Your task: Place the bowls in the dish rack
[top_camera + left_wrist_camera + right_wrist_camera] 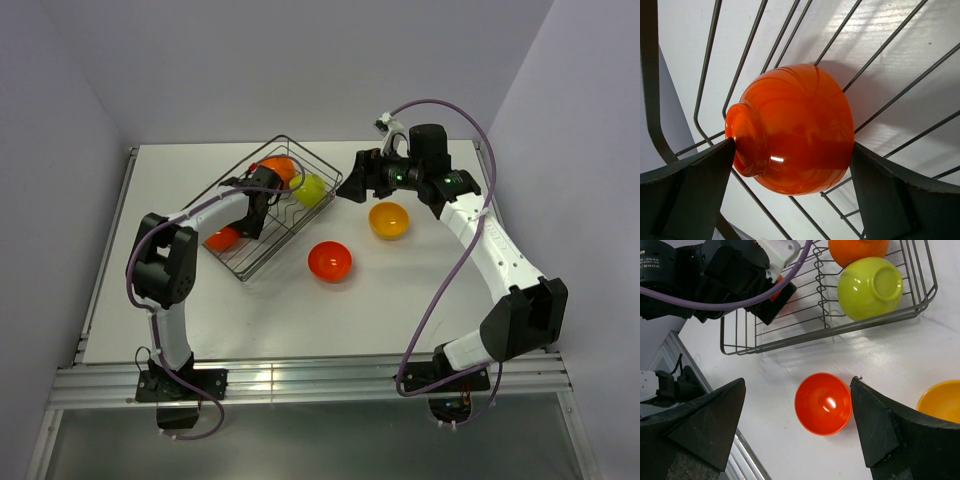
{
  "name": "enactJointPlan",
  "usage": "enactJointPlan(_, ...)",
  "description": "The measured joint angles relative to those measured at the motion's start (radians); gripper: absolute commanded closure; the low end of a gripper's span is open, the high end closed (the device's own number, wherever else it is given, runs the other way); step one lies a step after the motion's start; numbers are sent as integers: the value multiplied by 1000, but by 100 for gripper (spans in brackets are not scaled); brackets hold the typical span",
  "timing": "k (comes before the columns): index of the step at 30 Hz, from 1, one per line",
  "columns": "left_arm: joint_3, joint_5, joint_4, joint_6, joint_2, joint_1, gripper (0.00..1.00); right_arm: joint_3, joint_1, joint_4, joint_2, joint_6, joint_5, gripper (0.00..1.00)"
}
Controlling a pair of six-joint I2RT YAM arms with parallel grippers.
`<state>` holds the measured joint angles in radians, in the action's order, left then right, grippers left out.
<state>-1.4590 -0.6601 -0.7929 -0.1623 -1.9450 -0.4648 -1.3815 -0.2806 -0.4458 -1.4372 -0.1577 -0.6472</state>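
Observation:
The wire dish rack (pixel 316 160) stands at the table's back left. It holds an orange bowl (pixel 280 168), a lime green bowl (pixel 309 189) and a red-orange bowl (pixel 222 238). My left gripper (pixel 258 212) is inside the rack and open. In the left wrist view its fingers (pixel 700 180) flank the red-orange bowl (pixel 795 130), which lies on its side on the rack wires (pixel 890 40). My right gripper (pixel 350 185) is open and empty, hovering above a red-orange bowl (pixel 822 403) that sits upright on the table. A yellow-orange bowl (pixel 389 220) sits to its right.
The second red-orange bowl (pixel 329 261) sits just outside the rack's near right side (pixel 790 337). In the right wrist view the lime bowl (pixel 870 287) and orange bowl (pixel 857 250) lean in the rack's right end. Purple cables trail from both arms.

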Motion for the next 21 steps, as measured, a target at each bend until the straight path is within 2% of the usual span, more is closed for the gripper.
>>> enactJointPlan(21,0,4,12,-42,3,1,1,0,8,-39,3,34,7,4)
